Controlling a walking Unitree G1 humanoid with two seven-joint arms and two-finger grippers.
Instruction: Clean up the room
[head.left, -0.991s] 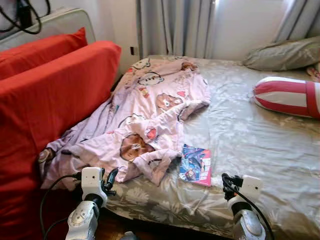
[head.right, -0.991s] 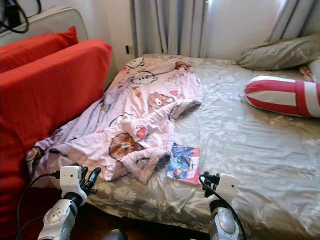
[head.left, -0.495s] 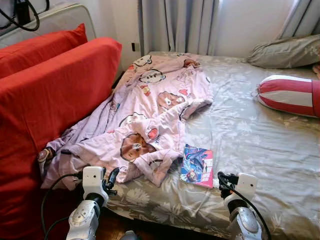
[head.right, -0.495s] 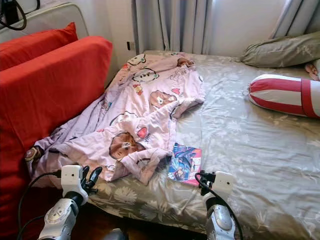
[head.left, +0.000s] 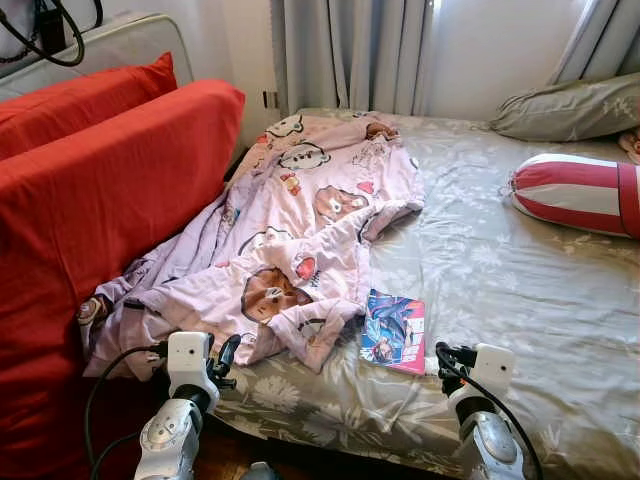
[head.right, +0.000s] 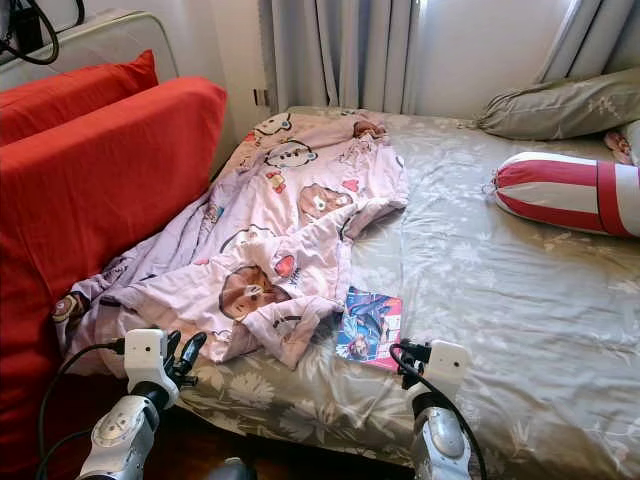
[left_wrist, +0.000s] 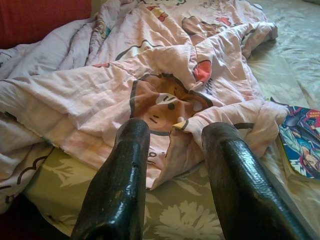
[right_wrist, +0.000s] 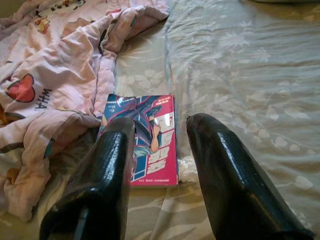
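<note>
Red cushions (head.left: 100, 190) stand at your far left, leaning along the side of the bed (head.left: 520, 300); just beside them the pink cartoon-print blanket (head.left: 290, 230) lies crumpled and unfolded across the left half of the mattress, one corner hanging toward the floor. Your left end effector (head.left: 222, 357) hovers at the near edge of the bed, just short of the blanket's lower hem; in its wrist view the two fingers (left_wrist: 122, 185) stand apart, moderately wide, with nothing between them. Moving right, the comic book (head.left: 394, 331) lies flat on the grey floral sheet, its left edge touching the blanket's fold; your right end effector (head.left: 447, 358) hangs just beside its near right corner, fingers (right_wrist: 215, 170) spread wide and empty, the book framed between them in the wrist view but not touched. Further right, the striped bolster (head.left: 575, 193) rests on the sheet, and a grey pillow (head.left: 565, 105) sits behind it by the curtain (head.left: 350, 50).

By my reading, tidying has barely begun; nothing looks gathered or put away; the blanket wants folding or spreading, and the book wants lifting off the bed; you seem lined up to take the book first.
</note>
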